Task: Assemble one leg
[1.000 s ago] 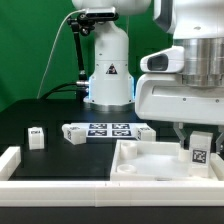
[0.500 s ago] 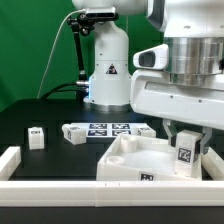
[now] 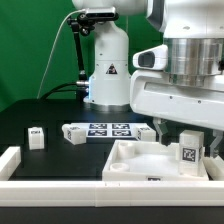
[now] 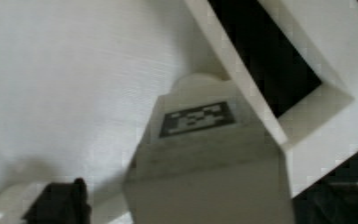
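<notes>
My gripper is open around a leg, a small white post with a black-and-white tag, upright over the near right corner of the large white tray-like piece. In the wrist view the leg fills the middle with its tag facing the camera. One dark finger shows beside it, and the white tray surface lies behind. Whether the leg's lower end touches the tray is hidden.
The marker board lies behind the tray. Loose legs stand at the exterior view's left, beside the board and at its other end. A white rail borders the near left. The robot base stands behind.
The gripper moved with the leg toward the exterior view's left, then opened. The tray-like piece shifted left, tilted up, and has settled lower and flatter now.
</notes>
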Available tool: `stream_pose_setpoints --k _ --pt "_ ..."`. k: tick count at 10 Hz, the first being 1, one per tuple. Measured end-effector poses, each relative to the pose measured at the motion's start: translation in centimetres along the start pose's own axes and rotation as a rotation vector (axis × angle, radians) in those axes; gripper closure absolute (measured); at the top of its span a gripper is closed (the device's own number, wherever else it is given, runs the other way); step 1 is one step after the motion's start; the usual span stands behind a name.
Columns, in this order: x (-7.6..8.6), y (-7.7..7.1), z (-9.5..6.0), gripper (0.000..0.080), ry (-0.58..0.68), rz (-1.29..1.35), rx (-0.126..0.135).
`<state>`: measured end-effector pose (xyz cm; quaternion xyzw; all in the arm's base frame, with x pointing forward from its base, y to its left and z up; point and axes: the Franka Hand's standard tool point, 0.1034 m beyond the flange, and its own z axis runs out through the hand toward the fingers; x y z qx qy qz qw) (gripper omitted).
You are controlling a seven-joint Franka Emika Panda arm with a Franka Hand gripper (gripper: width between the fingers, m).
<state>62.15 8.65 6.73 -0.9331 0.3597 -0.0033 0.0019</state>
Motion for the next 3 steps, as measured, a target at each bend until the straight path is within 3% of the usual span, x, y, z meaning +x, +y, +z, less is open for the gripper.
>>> stream_pose_setpoints --k 3 --pt "0.00 0.00 0.00 0.0151 0.000 0.000 0.000"
